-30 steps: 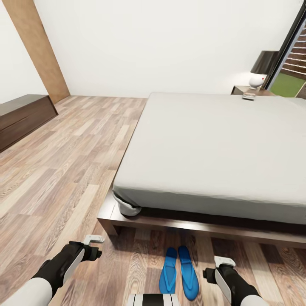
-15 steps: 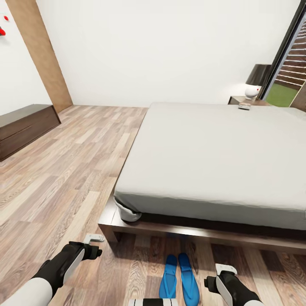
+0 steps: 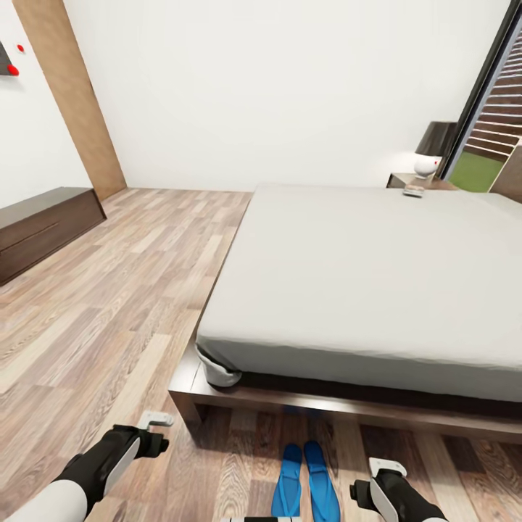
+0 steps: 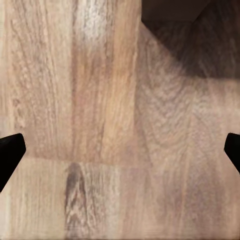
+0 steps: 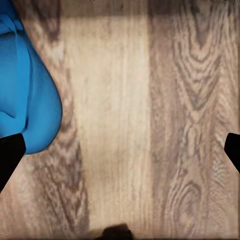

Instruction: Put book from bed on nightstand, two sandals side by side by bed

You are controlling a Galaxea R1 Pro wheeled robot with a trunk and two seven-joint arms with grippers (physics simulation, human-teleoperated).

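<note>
The two flat bright blue sandals (image 3: pixel 305 482) lie on the light wood-plank floor (image 3: pixel 109 319), side by side and touching or nearly so, just in front of the dark brown base along the near long side of the large low bed (image 3: pixel 362 275) with its pale grey mattress. Their long axes run toward the bed, roughly parallel to each other.

The right pincer (image 3: pixel 386 467) hangs just beside the pair on the robot's right and is the nearer of the two; in the right wrist view the rounded end of one sandal (image 5: pixel 25 85) sits at the edge of its open reach. The left pincer (image 3: pixel 156 419) hangs further off, over bare floor near the bed's corner. Both pincers are released, jaws spread wide and grasping nothing.

A small thin object, judged to be the book (image 3: pixel 414 191), rests at the far side of the mattress, near the low dark-brown nightstand (image 3: pixel 403 178) carrying a dark-shaded lamp (image 3: pixel 433 148). It is well apart from both pincers; the base would have to travel along the bed to reach it.
</note>
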